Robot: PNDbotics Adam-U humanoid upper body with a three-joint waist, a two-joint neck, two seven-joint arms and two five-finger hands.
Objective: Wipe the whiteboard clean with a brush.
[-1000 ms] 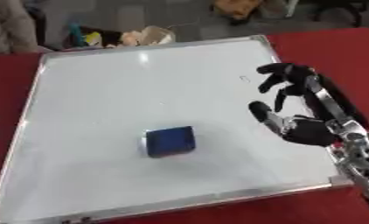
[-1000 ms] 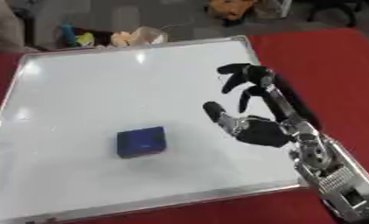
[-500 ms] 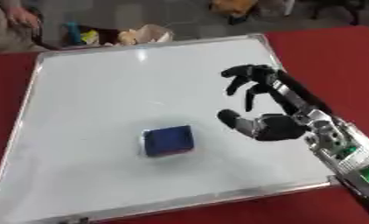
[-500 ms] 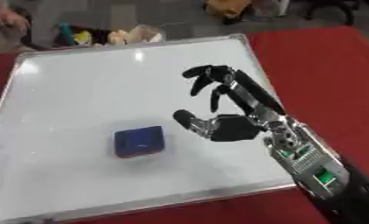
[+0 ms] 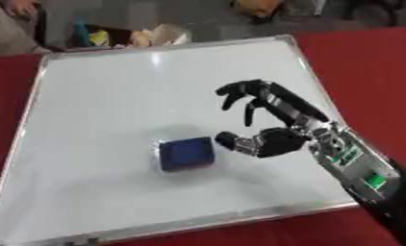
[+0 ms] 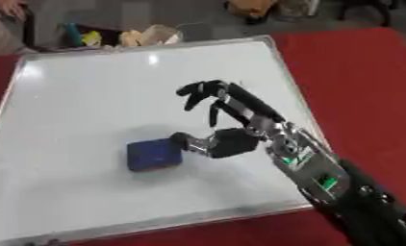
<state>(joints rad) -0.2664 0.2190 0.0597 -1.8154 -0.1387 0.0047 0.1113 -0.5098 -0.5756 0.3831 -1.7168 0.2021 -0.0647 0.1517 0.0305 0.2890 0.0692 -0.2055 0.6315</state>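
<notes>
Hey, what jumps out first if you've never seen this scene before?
The black right hand, open over the middle of the whiteboard, thumb almost at the blue brush lying left of it. The board fills most of the red table, with some clutter beyond its far edge.

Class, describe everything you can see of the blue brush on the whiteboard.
The blue brush is a small, squarish block with a dark blue top and paler sides. It lies flat on the whiteboard, in its nearer half, a little left of centre. The robot's right hand is open just to its right, thumb tip close beside it; whether they touch cannot be told.
</notes>
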